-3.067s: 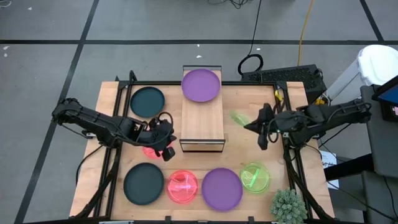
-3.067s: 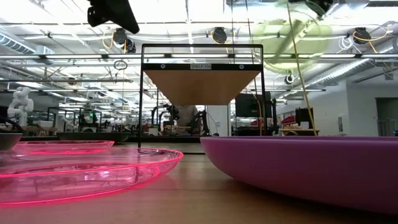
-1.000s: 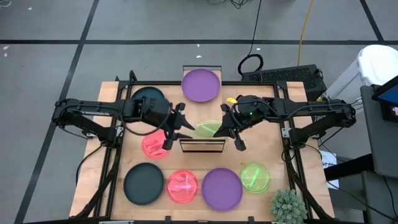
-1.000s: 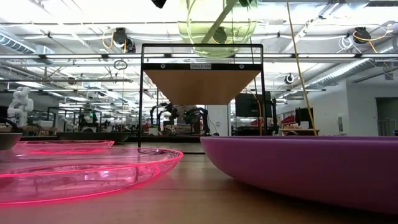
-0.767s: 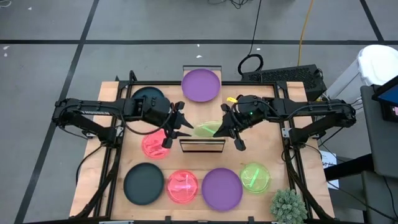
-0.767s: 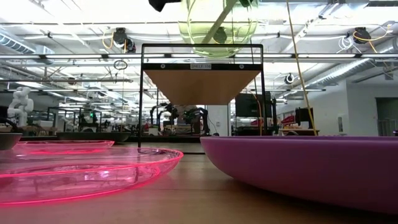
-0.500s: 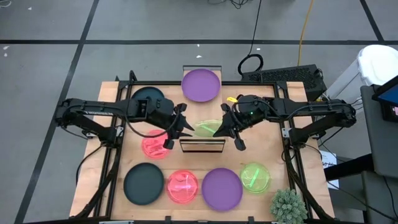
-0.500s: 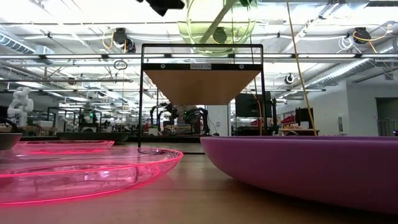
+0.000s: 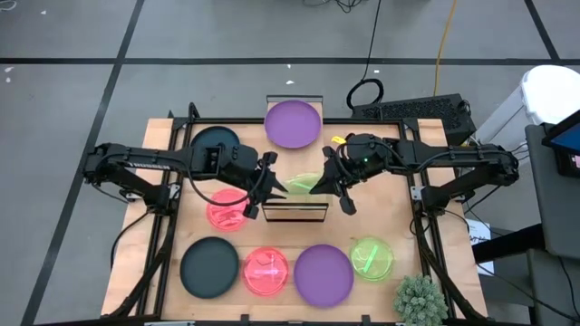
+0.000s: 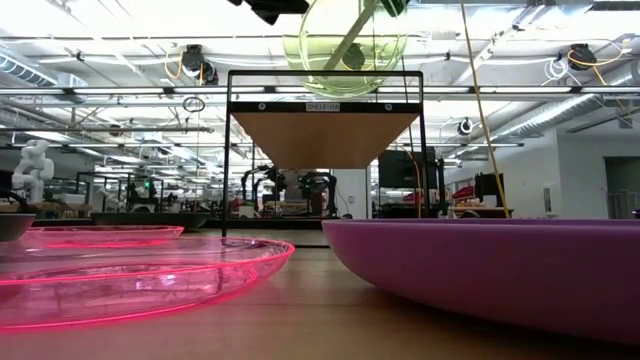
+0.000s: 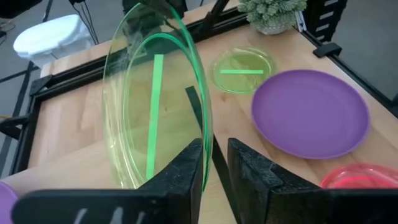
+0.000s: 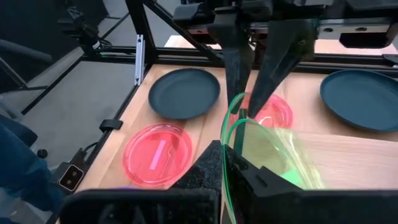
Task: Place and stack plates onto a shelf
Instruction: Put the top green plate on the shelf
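My right gripper (image 12: 229,163) is shut on a translucent green plate (image 9: 301,186), which stands steeply tilted in the air above the shelf's wood top (image 9: 294,206). The plate also shows in the low view (image 10: 345,45). My left gripper (image 11: 216,165) has come to the plate's opposite rim, with one finger on each side of it and a narrow gap between them. A purple plate (image 9: 293,124) lies flat on the shelf's far end. My right gripper pinches the green plate's rim (image 12: 227,146) between its two fingers, coming from the table's right side. The plate is lifted clear of the shelf and stands tilted, almost on edge. My left gripper has the opposite rim (image 11: 205,152) between its fingers (image 11: 186,171); I cannot tell whether they touch it.
On the table lie a dark plate (image 9: 215,145) at the far left, a pink plate (image 9: 227,210) left of the shelf, and a near row: dark (image 9: 208,267), pink (image 9: 265,272), purple (image 9: 323,274) and green (image 9: 372,258) plates. A small plant (image 9: 420,301) stands at the near right corner.
My left gripper has moved toward the table's right, up to the green plate's rim. My right gripper has carried the plate leftward, from right of the shelf to above it.
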`<state>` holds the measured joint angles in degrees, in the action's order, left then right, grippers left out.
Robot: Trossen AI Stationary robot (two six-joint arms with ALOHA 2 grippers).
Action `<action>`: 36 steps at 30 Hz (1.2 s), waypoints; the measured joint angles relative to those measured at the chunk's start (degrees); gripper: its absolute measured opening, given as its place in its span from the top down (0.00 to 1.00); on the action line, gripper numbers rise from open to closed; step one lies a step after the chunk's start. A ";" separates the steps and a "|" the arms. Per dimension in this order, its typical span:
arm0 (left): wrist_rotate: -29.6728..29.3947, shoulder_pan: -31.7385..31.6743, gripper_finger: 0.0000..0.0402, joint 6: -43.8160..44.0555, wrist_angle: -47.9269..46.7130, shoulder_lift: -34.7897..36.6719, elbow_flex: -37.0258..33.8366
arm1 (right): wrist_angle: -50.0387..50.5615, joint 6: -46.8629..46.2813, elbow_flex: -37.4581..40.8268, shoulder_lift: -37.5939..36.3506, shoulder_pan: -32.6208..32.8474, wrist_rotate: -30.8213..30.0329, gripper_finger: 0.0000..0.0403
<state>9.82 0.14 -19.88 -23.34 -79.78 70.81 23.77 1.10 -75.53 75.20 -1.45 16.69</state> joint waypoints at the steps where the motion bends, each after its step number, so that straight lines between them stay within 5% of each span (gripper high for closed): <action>1: 0.00 -0.01 0.81 0.00 0.01 0.01 0.00 | 0.00 0.00 0.00 0.00 0.00 -0.01 1.00; 18: 0.13 -0.02 0.81 -0.44 1.53 0.00 0.00 | -0.72 0.20 0.00 0.00 -0.89 -4.16 0.83; 26: -1.53 -1.26 0.81 4.78 0.77 -0.14 0.00 | 13.34 -8.36 0.00 -0.04 -4.32 -20.40 0.83; 36: -4.09 -1.07 0.81 12.77 -0.63 -0.16 0.00 | 27.05 -15.89 0.34 -0.04 -15.05 -22.39 0.83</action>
<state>5.74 -0.93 -7.11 -23.97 -79.94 70.81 50.82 -14.79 -75.19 75.16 -16.50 -5.70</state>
